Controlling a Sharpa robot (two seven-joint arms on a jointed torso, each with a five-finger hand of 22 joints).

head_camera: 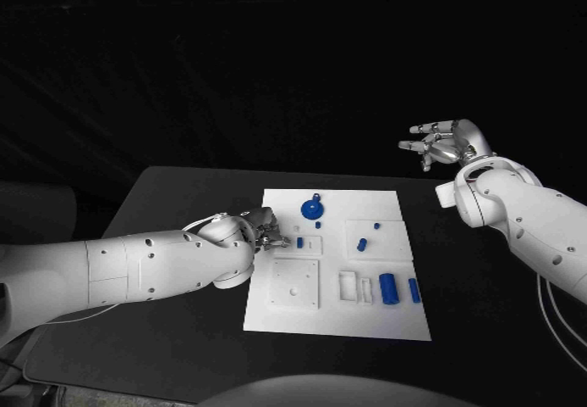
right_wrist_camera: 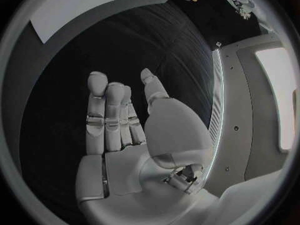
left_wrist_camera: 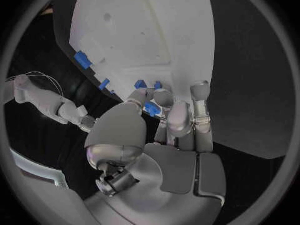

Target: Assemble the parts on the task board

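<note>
Fingers of the left hand are curled together at the left edge of the task board, and the left wrist view shows a small blue part pinched at their tips. Right hand is raised beyond the far right corner of the black surface, fingers straight and slightly apart, holding nothing. On the board lie more blue parts: a round one with a tab at the far side, a cylinder near the right edge.
</note>
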